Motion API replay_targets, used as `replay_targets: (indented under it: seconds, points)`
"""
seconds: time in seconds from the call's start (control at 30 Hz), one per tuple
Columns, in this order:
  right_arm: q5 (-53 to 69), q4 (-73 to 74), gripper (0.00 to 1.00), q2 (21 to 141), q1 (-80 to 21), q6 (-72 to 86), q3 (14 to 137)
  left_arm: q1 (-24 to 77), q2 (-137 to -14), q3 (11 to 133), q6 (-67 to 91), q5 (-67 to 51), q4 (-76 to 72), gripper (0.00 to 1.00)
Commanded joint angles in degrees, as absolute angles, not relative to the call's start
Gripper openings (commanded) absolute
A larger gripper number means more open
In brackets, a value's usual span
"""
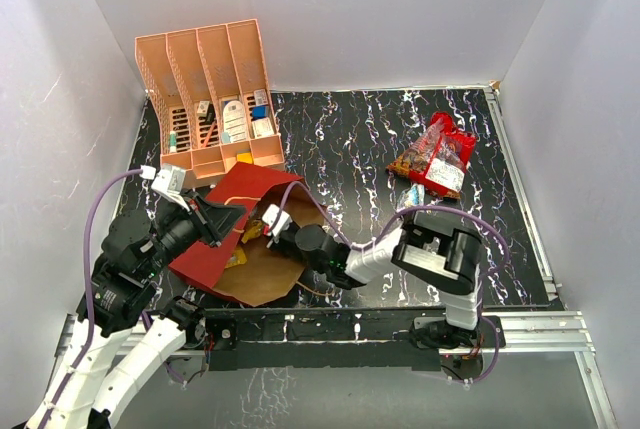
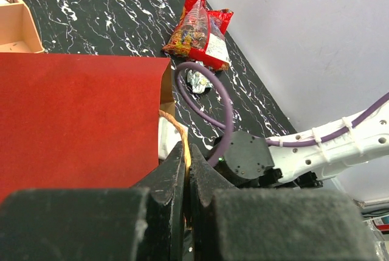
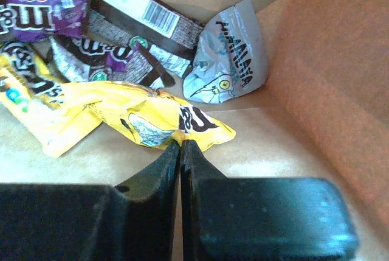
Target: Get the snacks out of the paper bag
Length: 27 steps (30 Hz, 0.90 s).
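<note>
The dark red paper bag [image 1: 215, 249] lies on its side, its brown inside open toward the right arm. My left gripper [image 1: 222, 219] is shut on its tan loop handle [image 2: 184, 151] at the bag's mouth, beside the red outer wall [image 2: 79, 115]. My right gripper [image 3: 180, 145] is inside the bag, shut on the edge of a yellow packet [image 3: 140, 118]. Behind it lie purple packets [image 3: 42, 5] and a silver-blue packet [image 3: 228, 54]. The large red-and-clear sweets bag [image 1: 435, 154] lies out on the table at the back right, a small silver packet [image 1: 415, 194] beside it.
The peach slotted rack [image 1: 210, 79] with small boxes stands at the back left, just behind the bag. The right arm's purple cable [image 2: 222, 106] loops over the bag's mouth. White walls close in the black marbled table [image 1: 350, 139] on three sides.
</note>
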State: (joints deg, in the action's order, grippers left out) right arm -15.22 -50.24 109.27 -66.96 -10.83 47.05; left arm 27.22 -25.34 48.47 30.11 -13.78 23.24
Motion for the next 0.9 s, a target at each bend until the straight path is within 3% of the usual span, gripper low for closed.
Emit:
replay_targets:
  seconds: [0.0, 0.23, 0.57, 0.87]
  points:
    - [-9.6, -57.7, 0.07, 103.5, -66.9, -10.7, 42.8, 27.3, -25.2, 50.1, 29.2, -13.3, 23.0, 0.0]
    - [-2.0, -60.0, 0.07, 97.3, -66.9, -6.1, 38.2, 27.3, -26.4, 49.8, 29.2, -14.4, 21.8, 0.0]
    - [-4.7, -59.5, 0.07, 91.6, -66.6, 1.3, 36.1, 27.3, -26.6, 50.1, 29.2, -14.1, 22.3, 0.0]
    - [-3.3, -42.3, 0.07, 73.3, -66.5, 1.0, 32.0, 27.3, -27.5, 50.4, 30.2, -11.0, 22.7, 0.0]
